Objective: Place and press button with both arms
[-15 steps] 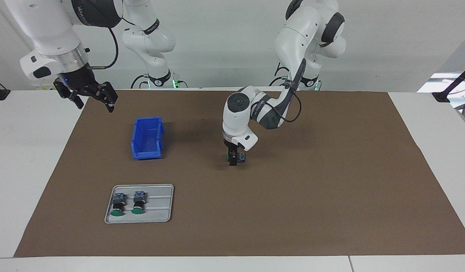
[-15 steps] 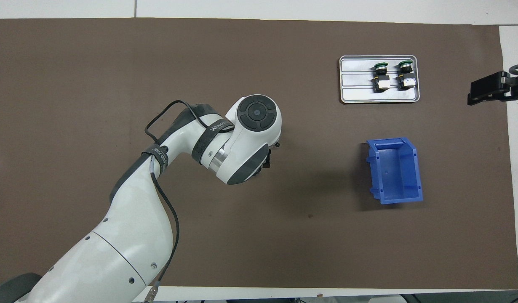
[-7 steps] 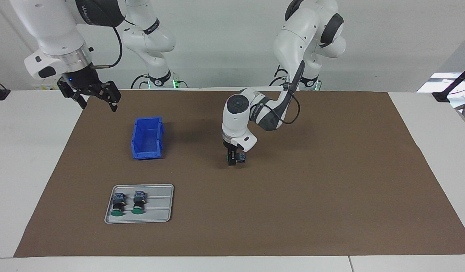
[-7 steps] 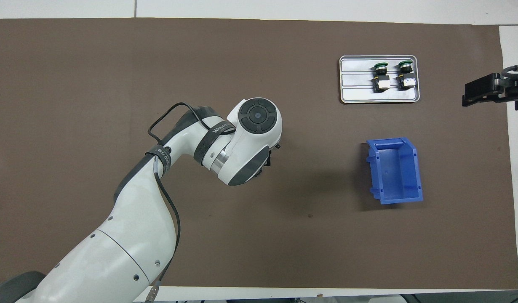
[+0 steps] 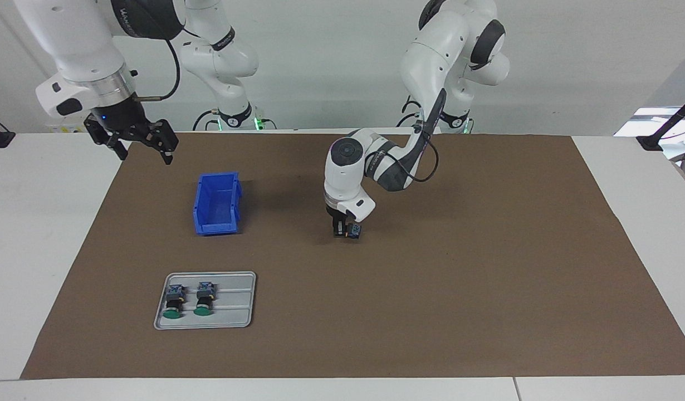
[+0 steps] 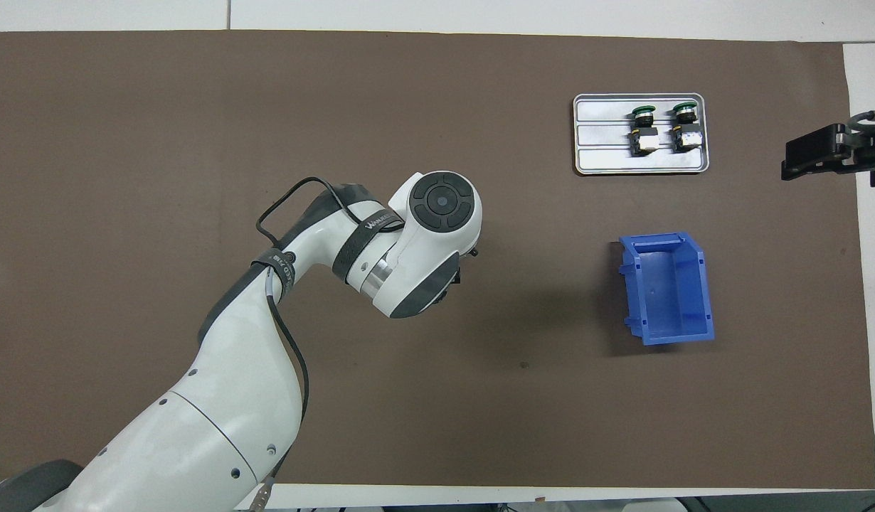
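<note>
Brown mat point(image 5: 431, 289): left pincer point(image 5: 342, 229) grips button point(image 5: 353, 230), blue-grey block showing; right pincer point(image 5: 136, 142) wide, waiting.

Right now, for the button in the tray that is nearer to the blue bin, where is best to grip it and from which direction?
Probably grip that button across its black collar, coming straight down from above. It lies flat on its side in the tray, its green cap pointing away from the robots. A second button lies close beside it, so the gap for a finger looks narrow.
</note>
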